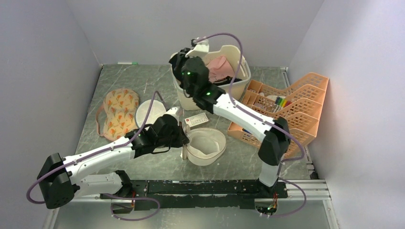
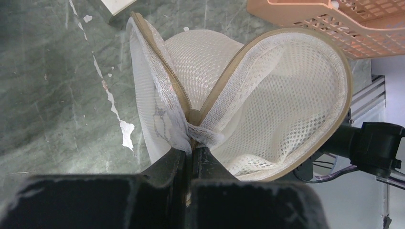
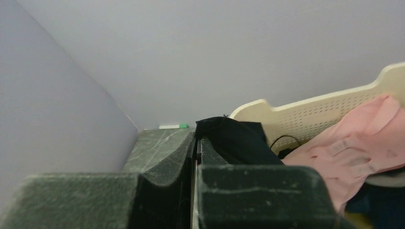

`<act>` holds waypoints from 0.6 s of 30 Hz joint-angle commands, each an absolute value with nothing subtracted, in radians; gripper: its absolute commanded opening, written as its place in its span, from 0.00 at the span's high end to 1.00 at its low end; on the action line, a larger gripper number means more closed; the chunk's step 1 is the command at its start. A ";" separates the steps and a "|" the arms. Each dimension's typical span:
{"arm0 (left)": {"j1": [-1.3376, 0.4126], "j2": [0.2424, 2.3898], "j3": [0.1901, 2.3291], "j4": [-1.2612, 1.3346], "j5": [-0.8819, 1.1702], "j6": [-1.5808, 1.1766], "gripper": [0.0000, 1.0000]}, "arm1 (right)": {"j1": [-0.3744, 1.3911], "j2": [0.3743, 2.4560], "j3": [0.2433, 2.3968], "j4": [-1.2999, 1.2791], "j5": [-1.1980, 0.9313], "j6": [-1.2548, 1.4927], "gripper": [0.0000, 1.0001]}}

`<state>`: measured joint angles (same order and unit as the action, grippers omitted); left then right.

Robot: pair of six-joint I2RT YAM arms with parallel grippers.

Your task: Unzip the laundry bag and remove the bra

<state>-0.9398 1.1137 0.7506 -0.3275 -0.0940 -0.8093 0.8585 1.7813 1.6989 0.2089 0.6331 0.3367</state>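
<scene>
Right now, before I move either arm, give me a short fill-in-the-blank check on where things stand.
1. The left hand grips the zip edge of the laundry bag, whose zip is ____.
2. The black bra is in the right hand, ____ the laundry bag.
3. The right hand, shut, is up by the rim of the cream ____ that holds pink cloth.
Missing words: open; outside; basket.

soft white mesh laundry bag [image 2: 286, 95], smooth marbled table [image 2: 47, 95], rigid orange plastic lattice basket [image 2: 296, 12]
</scene>
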 commanded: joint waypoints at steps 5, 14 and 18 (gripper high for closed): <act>-0.945 1.098 0.768 -0.326 -0.129 -0.810 0.93 | 0.836 1.903 1.738 0.191 0.973 0.544 1.00; -0.945 1.112 0.824 -0.379 -0.110 -0.779 0.93 | 0.592 1.960 1.560 0.177 0.697 0.573 1.00; -0.945 1.122 0.811 -0.353 -0.089 -0.777 0.93 | 0.504 1.959 1.485 0.223 0.554 0.457 1.00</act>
<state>-0.9398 1.1118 0.7845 -0.3710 -0.1081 -0.7906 0.5556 1.9614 1.5341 0.1741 0.6991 0.5430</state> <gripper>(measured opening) 0.105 0.007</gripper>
